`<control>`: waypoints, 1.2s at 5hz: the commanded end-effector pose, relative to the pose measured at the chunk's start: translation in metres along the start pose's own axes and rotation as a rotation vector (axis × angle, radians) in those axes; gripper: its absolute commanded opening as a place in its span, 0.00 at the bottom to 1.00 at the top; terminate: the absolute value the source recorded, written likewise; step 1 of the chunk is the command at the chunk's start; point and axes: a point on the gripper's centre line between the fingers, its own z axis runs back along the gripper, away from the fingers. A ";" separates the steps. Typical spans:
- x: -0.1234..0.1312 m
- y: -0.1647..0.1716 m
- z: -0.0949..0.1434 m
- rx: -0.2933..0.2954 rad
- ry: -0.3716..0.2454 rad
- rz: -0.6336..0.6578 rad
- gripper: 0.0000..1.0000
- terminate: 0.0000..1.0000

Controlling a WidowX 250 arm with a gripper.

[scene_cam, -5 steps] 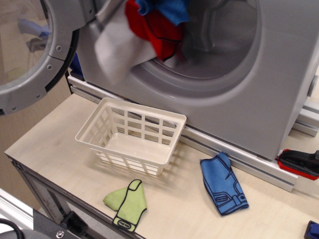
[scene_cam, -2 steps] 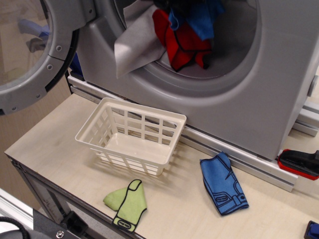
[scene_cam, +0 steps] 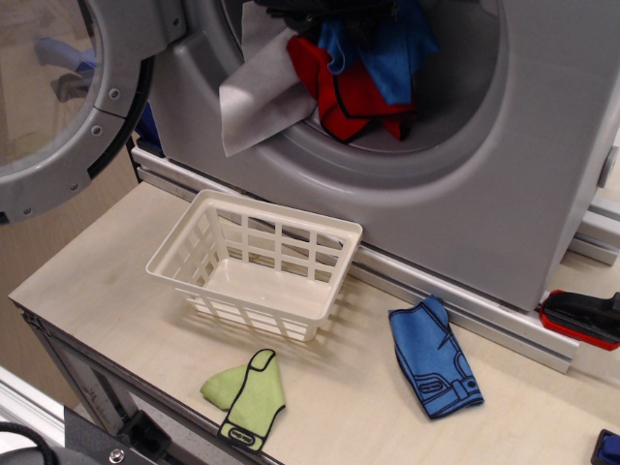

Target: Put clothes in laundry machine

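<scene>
The laundry machine (scene_cam: 465, 194) is a large grey washer filling the back, with its round door (scene_cam: 68, 107) swung open at the left. Only the dark tip of my gripper (scene_cam: 325, 10) shows at the top edge, inside the round mouth. A bundle of clothes hangs from it: a red piece with black edging (scene_cam: 344, 92), bright blue pieces (scene_cam: 387, 48) and a light-grey sheet (scene_cam: 262, 87) that drapes out over the mouth's left rim. The fingers themselves are hidden by the cloth. A blue jeans-shaped cloth (scene_cam: 434, 360) lies on the table at the right front.
A white lattice basket (scene_cam: 257, 266), empty, stands on the wooden table (scene_cam: 97, 262) just below the mouth. A light-green cloth (scene_cam: 247, 392) lies near the front edge. A red and black object (scene_cam: 581, 315) sits at the right edge beside the machine's base rail.
The bundle has moved right and deeper into the mouth, then settled a little lower. The grey sheet now hangs over the rim instead of swinging out in front.
</scene>
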 end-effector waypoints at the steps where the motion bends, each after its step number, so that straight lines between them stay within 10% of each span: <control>1: -0.013 0.016 0.066 -0.001 0.009 -0.043 1.00 0.00; 5: -0.052 0.039 0.127 0.021 0.223 -0.091 1.00 0.00; 6: -0.052 0.039 0.127 0.021 0.223 -0.091 1.00 1.00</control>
